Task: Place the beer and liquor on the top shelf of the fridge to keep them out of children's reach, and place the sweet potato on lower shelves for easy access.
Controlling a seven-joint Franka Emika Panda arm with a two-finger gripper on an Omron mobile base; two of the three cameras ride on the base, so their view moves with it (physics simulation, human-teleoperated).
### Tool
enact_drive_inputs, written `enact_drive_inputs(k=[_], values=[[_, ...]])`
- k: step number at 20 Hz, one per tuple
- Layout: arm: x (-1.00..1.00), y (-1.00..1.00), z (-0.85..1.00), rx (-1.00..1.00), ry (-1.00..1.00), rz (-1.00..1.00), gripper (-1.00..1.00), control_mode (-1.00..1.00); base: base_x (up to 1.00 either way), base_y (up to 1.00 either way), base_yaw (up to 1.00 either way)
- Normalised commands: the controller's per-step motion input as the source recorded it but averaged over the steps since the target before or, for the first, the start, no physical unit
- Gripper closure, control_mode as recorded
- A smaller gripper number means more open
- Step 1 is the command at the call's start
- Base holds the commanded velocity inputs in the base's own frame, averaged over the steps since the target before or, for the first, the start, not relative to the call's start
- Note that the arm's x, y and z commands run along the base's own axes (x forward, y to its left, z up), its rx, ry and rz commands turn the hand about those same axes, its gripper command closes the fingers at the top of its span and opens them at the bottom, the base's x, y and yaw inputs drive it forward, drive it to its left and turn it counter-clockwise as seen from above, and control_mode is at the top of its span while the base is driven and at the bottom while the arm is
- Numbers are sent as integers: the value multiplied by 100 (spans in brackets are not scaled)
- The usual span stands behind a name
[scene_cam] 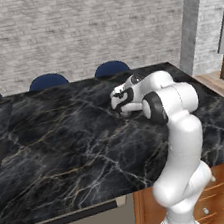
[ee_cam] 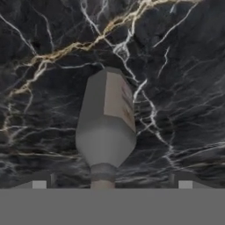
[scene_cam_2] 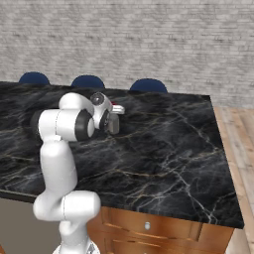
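The liquor (ee_cam: 107,123), a greyish broad bottle with sloped shoulders, shows in the hand view against the black marble counter (ee_cam: 184,66). Its thin neck sits between my two fingertips (ee_cam: 39,183), and its body stretches away from the hand. My gripper (ee_cam: 112,184) is open, with the jaws wide on either side of the neck and not touching it. From the base, the gripper (scene_cam: 117,103) (scene_cam_2: 113,118) hangs low over the counter's far middle. A small red spot, apparently the liquor's cap (scene_cam_2: 117,105), shows beside the hand. The beer, the sweet potato and the fridge are out of view.
The black marble counter (scene_cam: 62,141) spans both base views. Three blue chair backs (scene_cam: 48,81) stand behind its far edge, before a brick wall. Wooden drawers (scene_cam_2: 149,225) sit under the front edge. The counter ends at the right (scene_cam_2: 223,149).
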Motion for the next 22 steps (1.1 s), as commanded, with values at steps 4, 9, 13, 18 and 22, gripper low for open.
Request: enact_drive_inputs(k=[4,9,13,18,22], values=[[38,0,-20,0,0,0,-100,-100,0,0,0],[37,0,-19,0,0,0,-100,-100,0,0,0],[37,0,-15,0,0,0,-100,-100,0,0,0],[35,0,-13,0,0,0,-100,-100,0,0,0],[26,0,-10,0,0,0,-100,-100,0,0,0]])
